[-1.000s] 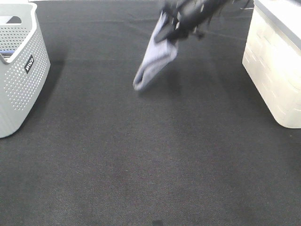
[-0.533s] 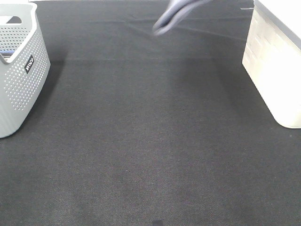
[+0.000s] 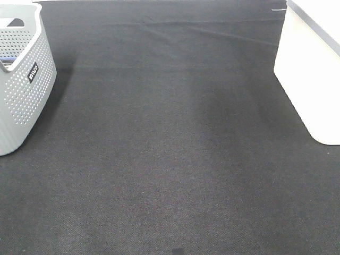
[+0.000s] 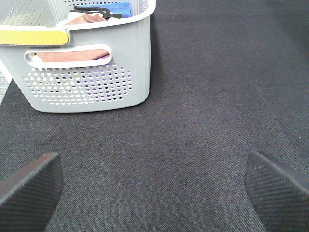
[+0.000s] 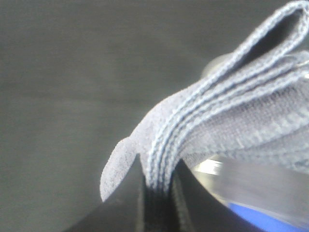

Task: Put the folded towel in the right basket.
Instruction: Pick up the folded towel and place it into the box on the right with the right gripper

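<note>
left gripper spread wide, jaws far apart; its two dark ribbed pads show at opposite edges of the wrist view; right gripper pinched tight on folded towel; layered towel edge squeezed between both dark fingers

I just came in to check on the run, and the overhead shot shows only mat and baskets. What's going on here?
The right gripper is shut on a folded grey-blue towel; both are outside the overhead view. The left gripper hangs open over the black mat, facing the grey perforated basket, which has cloths in it. The white basket is on the right; nothing shows the towel in it yet.
</note>
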### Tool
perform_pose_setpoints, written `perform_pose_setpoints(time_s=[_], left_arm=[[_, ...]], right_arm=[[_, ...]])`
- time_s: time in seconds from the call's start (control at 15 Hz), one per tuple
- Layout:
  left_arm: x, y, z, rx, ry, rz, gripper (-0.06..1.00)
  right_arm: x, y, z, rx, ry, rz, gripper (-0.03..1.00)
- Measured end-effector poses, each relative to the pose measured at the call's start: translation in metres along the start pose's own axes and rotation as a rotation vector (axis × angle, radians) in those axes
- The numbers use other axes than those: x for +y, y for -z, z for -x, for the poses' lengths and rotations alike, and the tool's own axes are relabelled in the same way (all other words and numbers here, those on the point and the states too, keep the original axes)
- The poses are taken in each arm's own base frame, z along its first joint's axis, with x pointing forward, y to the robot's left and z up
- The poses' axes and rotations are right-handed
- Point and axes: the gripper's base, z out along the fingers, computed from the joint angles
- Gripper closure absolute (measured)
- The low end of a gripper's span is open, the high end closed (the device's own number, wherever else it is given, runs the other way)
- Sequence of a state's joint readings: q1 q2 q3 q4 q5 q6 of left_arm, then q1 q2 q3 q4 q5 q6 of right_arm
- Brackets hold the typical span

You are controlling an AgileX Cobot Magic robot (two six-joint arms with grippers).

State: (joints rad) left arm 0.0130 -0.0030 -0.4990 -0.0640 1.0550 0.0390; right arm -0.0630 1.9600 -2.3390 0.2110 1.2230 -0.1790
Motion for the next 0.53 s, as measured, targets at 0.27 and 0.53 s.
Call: perform_pose_setpoints(time_s=[0.27, 0.53], left_arm=[[0.000, 0.000, 0.000, 0.000, 0.000, 0.000, -0.02], [0.000, 0.000, 0.000, 0.000, 0.000, 0.000, -0.02]], right_arm=[[-0.036, 0.005, -0.005, 0.019, -0.025, -0.154, 0.89], [-0.062, -0.021, -0.019, 0.095, -0.084, -0.194, 0.89]])
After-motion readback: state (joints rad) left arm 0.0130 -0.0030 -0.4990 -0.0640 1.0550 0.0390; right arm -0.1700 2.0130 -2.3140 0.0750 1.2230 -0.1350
